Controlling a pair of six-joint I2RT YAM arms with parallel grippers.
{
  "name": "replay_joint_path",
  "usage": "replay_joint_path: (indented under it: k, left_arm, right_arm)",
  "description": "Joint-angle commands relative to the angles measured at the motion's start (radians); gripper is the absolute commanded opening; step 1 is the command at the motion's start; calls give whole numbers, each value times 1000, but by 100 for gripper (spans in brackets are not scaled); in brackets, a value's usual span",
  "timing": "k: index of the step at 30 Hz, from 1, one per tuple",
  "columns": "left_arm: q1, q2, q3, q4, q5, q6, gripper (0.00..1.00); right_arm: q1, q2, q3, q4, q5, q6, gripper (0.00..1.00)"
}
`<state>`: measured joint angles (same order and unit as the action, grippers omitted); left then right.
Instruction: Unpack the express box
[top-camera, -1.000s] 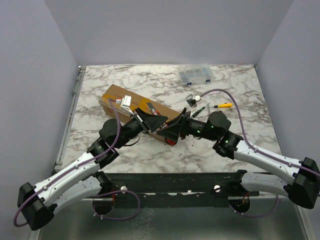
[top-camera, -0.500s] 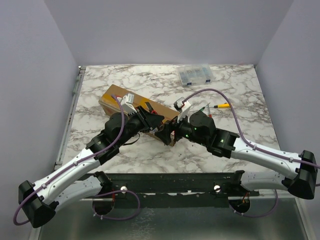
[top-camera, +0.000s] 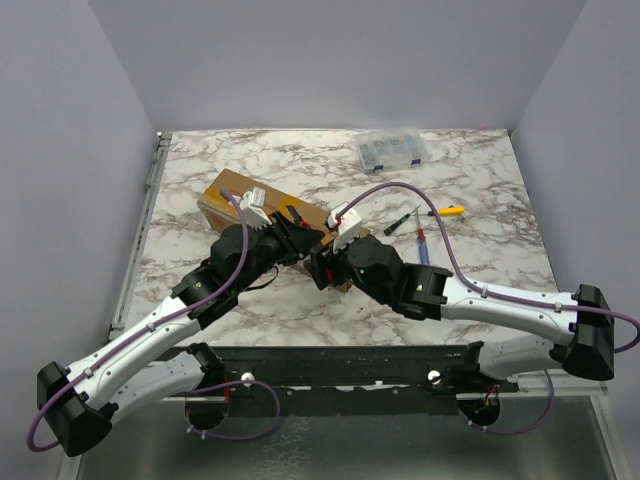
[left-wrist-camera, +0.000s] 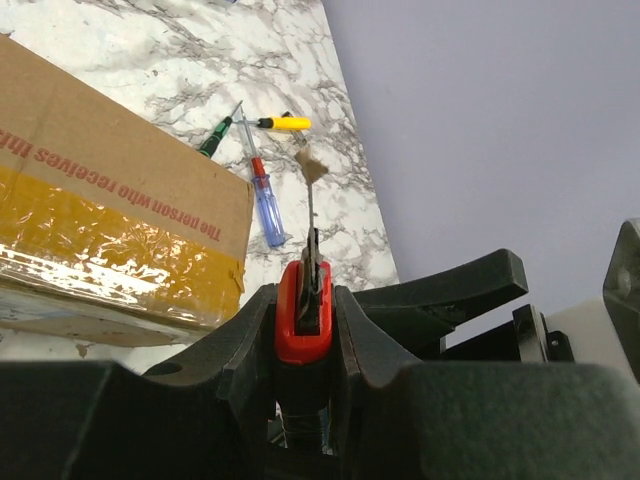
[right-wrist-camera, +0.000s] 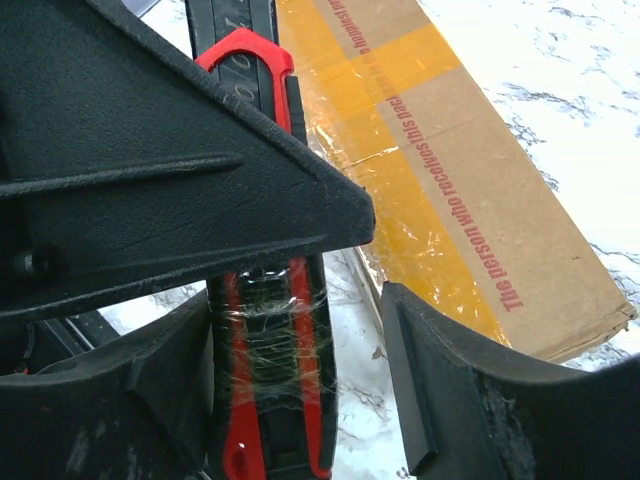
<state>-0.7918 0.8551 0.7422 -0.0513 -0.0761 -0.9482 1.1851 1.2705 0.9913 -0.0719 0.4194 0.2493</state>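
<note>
Top view: bright, even, diffuse light from overhead. No hard shadows, only faint soft shade on the table (top-camera: 480, 290) directly under the left gripper (top-camera: 300, 240) and right gripper (top-camera: 325, 264). Sharp edge to edge, with a slight violet cast on the walls.

Left wrist view: the finger bodies nearest the lens are underexposed and soft. The knife (left-wrist-camera: 303, 320) clamped between them is crisp. Ahead-left of the fingertips, the tape (left-wrist-camera: 90, 250) on the express box (left-wrist-camera: 110, 170) throws white specular patches.

Right wrist view: black finger surfaces crowd the frame, though their grain is readable. Film wrapped round the knife handle glints between the fingers. There are glare streaks on the tape beyond the fingertips, and the marble past it is slightly soft.
</note>
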Motion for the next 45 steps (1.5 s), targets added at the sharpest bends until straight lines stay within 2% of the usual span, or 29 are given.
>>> replay_joint_path:
  k: [1, 3, 4, 8, 9, 13, 16, 17, 18, 20, 21, 22, 24, 28, 35, 38, 41, 45]
  left_arm:
    - [5, -19, 24, 10, -13, -24, 0]
    - [6, -21, 18, 10, -13, -29, 0]
    - [6, -22, 15, 10, -13, -30, 0]
    - [6, -17, 8, 11, -12, -38, 0]
    - [6, -15, 9, 11, -11, -38, 0]
    - [9, -4, 18, 10, -7, -30, 0]
    - [11, 3, 19, 10, -2, -22, 0]
    - [12, 5, 19, 7, -2, -19, 0]
    - [15, 7, 20, -3, -5, -20, 11]
    - [21, 9, 19, -13, -9, -26, 48]
    - [25, 11, 18, -17, -6, -28, 70]
    - [27, 13, 17, -21, 0, -30, 80]
    - [38, 21, 16, -52, 12, -38, 88]
    - [56, 45, -1, -144, 14, -64, 89]
    - [59, 71, -101, -151, 51, -179, 90]
    - [63, 71, -130, -122, 16, -187, 92]
    - [75, 83, -155, -72, -12, -176, 93]
    - [128, 134, -169, -13, -9, -156, 93]
  right_arm:
    - [11, 26, 24, 4, 93, -28, 61]
    - [12, 22, 20, 22, 89, -28, 47]
    - [11, 21, 17, 28, 86, -28, 45]
    - [11, 30, 22, 32, 91, -29, 54]
    - [11, 32, 23, 32, 90, -29, 53]
    - [11, 30, 13, 42, 113, -24, 30]
    - [12, 5, -15, 59, 131, -16, 2]
    - [10, -8, -30, 63, 138, -12, 0]
    - [4, -19, -43, 60, 139, -9, 0]
    - [-8, -46, -64, 18, 167, 18, 0]
    - [-19, -60, -74, -7, 183, 34, 0]
    - [-41, -77, -85, -38, 189, 45, 0]
    - [-88, -113, -95, -122, 189, 70, 0]
    - [-154, -172, -71, -374, 181, 116, 0]
    - [-153, -205, -3, -792, 54, 269, 0]
    - [-154, -230, -8, -786, -51, 268, 0]
    - [-154, -202, 21, -869, 1, 333, 0]
    - [-153, -156, 36, -937, -7, 359, 0]
